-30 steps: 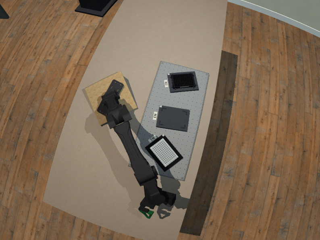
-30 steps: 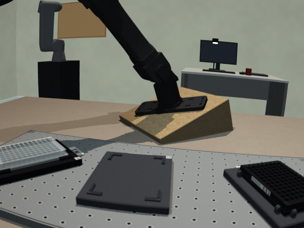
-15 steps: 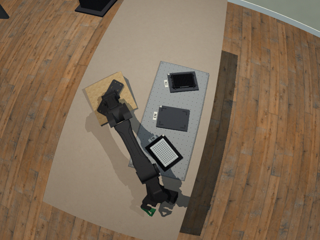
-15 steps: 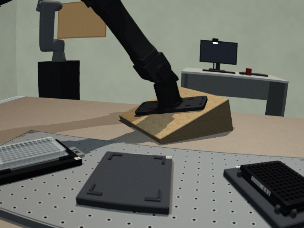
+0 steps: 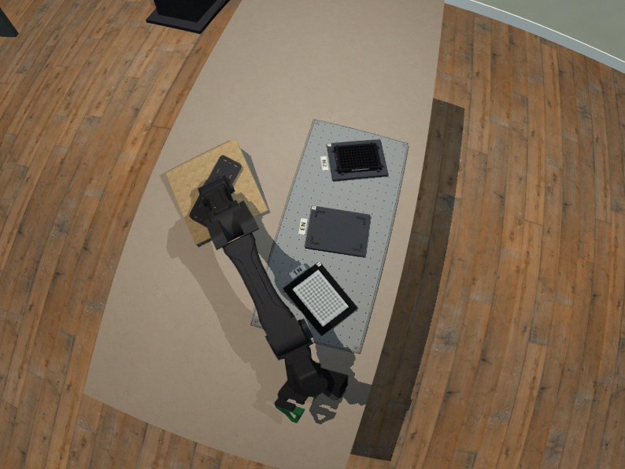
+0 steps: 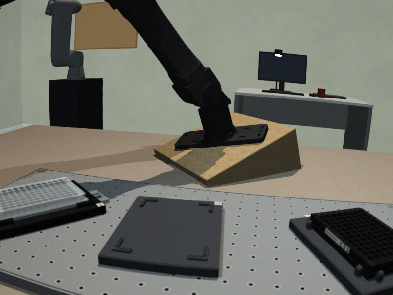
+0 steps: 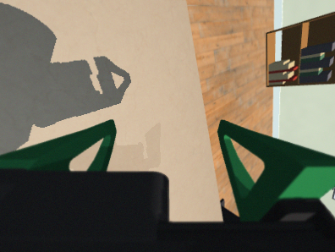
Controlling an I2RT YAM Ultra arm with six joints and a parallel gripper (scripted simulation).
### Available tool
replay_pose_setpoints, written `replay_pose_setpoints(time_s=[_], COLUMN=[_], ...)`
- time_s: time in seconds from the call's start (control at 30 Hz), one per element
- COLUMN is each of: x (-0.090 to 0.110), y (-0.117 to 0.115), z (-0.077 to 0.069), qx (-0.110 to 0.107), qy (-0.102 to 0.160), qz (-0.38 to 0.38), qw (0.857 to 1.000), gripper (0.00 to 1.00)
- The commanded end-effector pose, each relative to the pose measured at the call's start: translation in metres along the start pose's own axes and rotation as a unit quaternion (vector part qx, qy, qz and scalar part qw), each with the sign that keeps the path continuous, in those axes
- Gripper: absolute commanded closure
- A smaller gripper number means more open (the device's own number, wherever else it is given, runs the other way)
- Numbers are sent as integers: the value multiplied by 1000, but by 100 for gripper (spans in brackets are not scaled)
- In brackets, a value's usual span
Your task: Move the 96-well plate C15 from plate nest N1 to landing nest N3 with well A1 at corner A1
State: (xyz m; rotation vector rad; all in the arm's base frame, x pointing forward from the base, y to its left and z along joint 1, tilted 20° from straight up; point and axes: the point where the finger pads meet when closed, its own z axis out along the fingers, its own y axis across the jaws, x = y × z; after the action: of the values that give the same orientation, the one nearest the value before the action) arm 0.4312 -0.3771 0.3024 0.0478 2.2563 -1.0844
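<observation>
While nothing has been lifted yet, the gripper (image 7: 165, 144) hangs off beyond the end of the perforated deck (image 5: 383, 241), over the tan table top (image 5: 312, 60) near its edge, its green fingers spread to their widest with only bare surface and their own shadow between them. It holds nothing.

Nearest the gripper from the top view, plate C15 (image 5: 320, 300), the clear 96-well plate, sits in plate nest N1 (image 5: 323, 330), a black frame turned at an angle to the deck's edges. It looks seated and untouched, so the pick is not yet begun.

Next along, landing nest N3 (image 5: 337, 230) is a dark grey pad with four raised corner locators and nothing on it. A small white tag shows at one corner, probably the A1 mark, though I cannot read it.

Farthest, plate C51 (image 5: 357, 156), the black one, rests in plate nest N2 (image 5: 383, 171), its ID label visible on the side in the exterior view. That part of the job is sound as long as it is left alone.

Behind the deck the arm (image 5: 257, 282) rises from its base plate (image 6: 257, 131), bolted to a sloped wooden wedge (image 6: 270, 152).

By my judgement everything is left: reach, grasp, carry, orient, seat, release.
</observation>
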Motion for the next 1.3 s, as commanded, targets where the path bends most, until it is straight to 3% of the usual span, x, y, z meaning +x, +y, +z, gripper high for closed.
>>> replay_pose_setpoints(time_s=[0.0,0.53,0.6,0.67,0.7,0.77,0.83,0.9,1.27], x=[-26,-26,-24,-24,-13,-12,-28,-21,-26], y=[-30,-30,-13,-4,15,17,0,-7,-2], z=[-30,-30,-33,-35,-29,-31,-38,-36,-37], qx=[34,34,-6,-17,-30,-26,-6,-1,-5], qy=[-40,-40,-29,-26,-10,-8,-33,-27,-31], qz=[19,19,32,39,33,34,43,47,44], qw=[998,998,999,999,999,999,999,999,999], gripper=[0,0,0,0,0,0,0,0,0])
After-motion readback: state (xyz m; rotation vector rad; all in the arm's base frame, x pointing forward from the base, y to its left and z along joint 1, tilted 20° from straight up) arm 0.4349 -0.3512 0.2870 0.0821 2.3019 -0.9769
